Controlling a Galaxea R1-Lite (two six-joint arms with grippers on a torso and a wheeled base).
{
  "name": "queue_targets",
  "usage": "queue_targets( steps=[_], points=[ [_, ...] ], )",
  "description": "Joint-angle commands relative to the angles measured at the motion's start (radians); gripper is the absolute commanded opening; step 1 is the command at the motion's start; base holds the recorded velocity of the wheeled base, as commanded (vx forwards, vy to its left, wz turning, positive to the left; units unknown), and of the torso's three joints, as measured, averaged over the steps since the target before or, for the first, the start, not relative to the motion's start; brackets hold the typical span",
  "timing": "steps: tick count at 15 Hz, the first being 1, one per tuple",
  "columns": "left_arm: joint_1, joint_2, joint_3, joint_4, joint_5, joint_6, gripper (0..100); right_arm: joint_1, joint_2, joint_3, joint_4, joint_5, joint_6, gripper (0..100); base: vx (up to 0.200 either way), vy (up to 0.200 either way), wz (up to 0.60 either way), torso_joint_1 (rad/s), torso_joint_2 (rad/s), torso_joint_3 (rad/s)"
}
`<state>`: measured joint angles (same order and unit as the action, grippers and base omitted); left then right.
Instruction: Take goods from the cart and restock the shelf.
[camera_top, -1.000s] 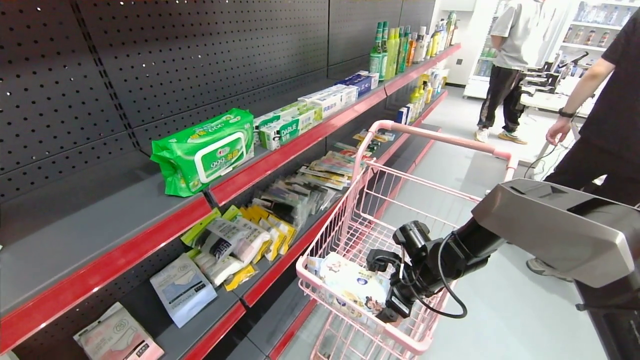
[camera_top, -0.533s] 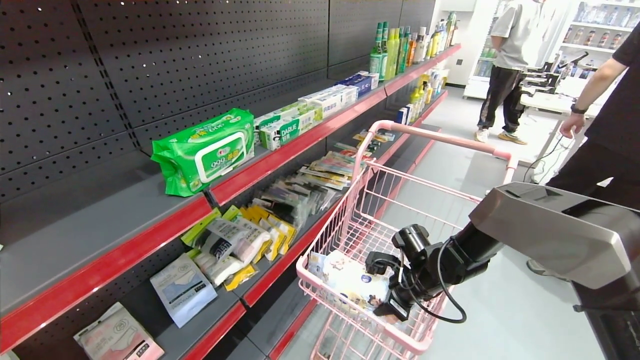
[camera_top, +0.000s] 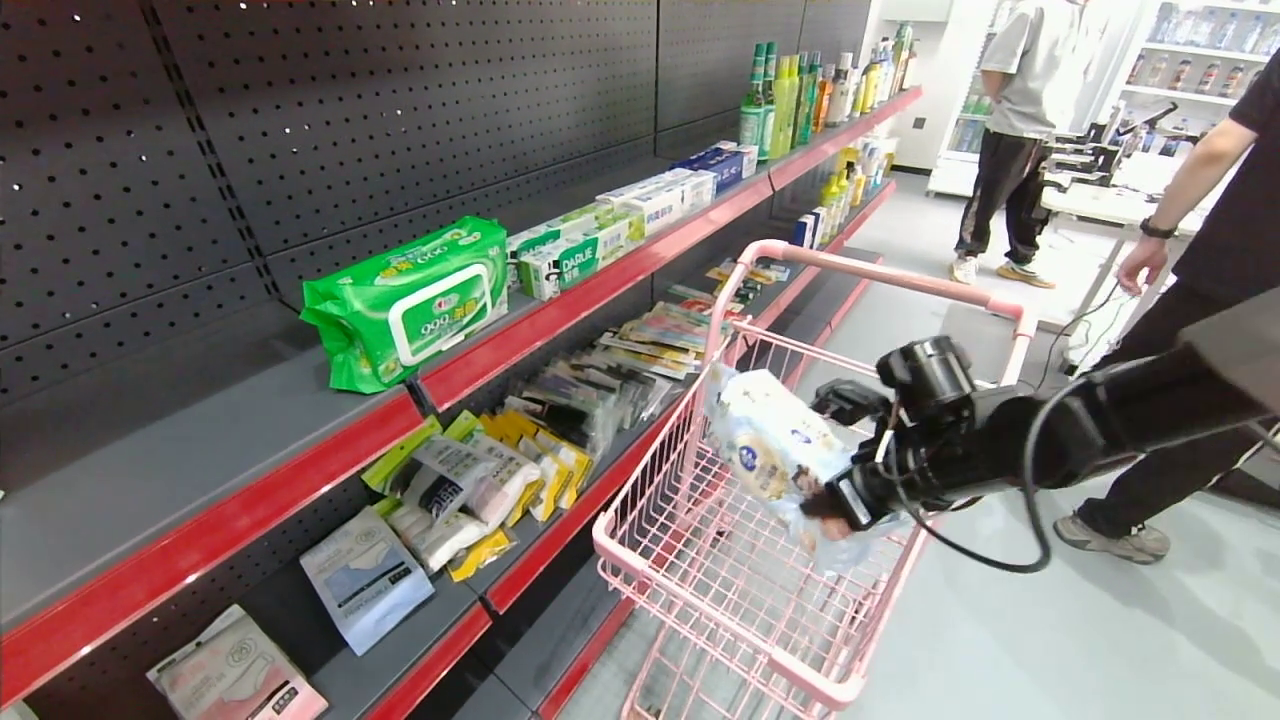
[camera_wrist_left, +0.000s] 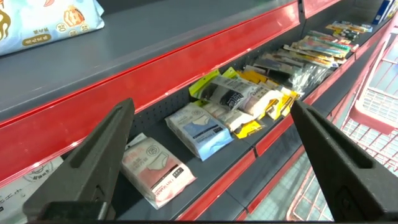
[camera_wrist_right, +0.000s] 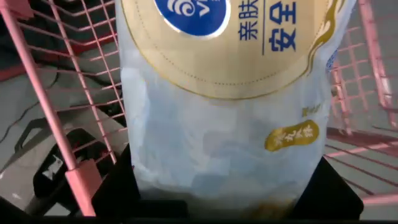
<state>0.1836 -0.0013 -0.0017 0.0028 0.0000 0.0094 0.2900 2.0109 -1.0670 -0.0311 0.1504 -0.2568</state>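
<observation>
My right gripper (camera_top: 832, 508) is shut on a white and pale-blue pack of wipes (camera_top: 772, 443), holding it above the pink wire cart (camera_top: 722, 590). In the right wrist view the pack of wipes (camera_wrist_right: 224, 124) sits between the fingers, with the cart's wire walls behind it. My left gripper (camera_wrist_left: 211, 162) is open with nothing in it, facing the lower shelves beside the red-edged shelf (camera_wrist_left: 174, 56). A green pack of wipes (camera_top: 405, 300) lies on the grey upper shelf (camera_top: 180, 450).
Boxes (camera_top: 580, 250) and bottles (camera_top: 790, 95) line the upper shelf farther along. Sachets and flat packs (camera_top: 470, 490) fill the lower shelf. A white pack (camera_wrist_left: 43, 22) lies on the shelf in the left wrist view. The cart's handle (camera_top: 880, 275) faces away. A person stands at the right.
My right arm has lifted the pack of wipes out of the cart's basket and now holds it higher, near the cart's rim. The left arm and shelf goods are unchanged.
</observation>
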Motion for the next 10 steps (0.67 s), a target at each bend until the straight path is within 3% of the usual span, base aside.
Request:
queue_targets(
  steps=[1, 3, 6, 10],
  points=[
    [0.0, 0.001, 0.0, 0.0, 0.0, 0.0, 100, -0.068, -0.452, 0.044, 0.195, -0.078, 0.054, 0, 0.0, 0.0, 0.0, 0.0, 0.0, 0.0],
    [0.0, 0.001, 0.0, 0.0, 0.0, 0.0, 100, -0.107, -0.693, 0.131, 0.261, -0.121, 0.05, 0, 0.0, 0.0, 0.0, 0.0, 0.0, 0.0],
    [0.0, 0.001, 0.0, 0.0, -0.002, 0.0, 100, -0.267, -0.943, 0.237, 0.264, -0.135, -0.001, 0, 0.0, 0.0, 0.0, 0.0, 0.0, 0.0],
    [0.0, 0.001, 0.0, 0.0, -0.002, 0.001, 100, -0.333, -1.164, 0.345, 0.264, -0.13, -0.021, 0, 0.0, 0.0, 0.0, 0.102, -0.25, -0.151]
  ],
)
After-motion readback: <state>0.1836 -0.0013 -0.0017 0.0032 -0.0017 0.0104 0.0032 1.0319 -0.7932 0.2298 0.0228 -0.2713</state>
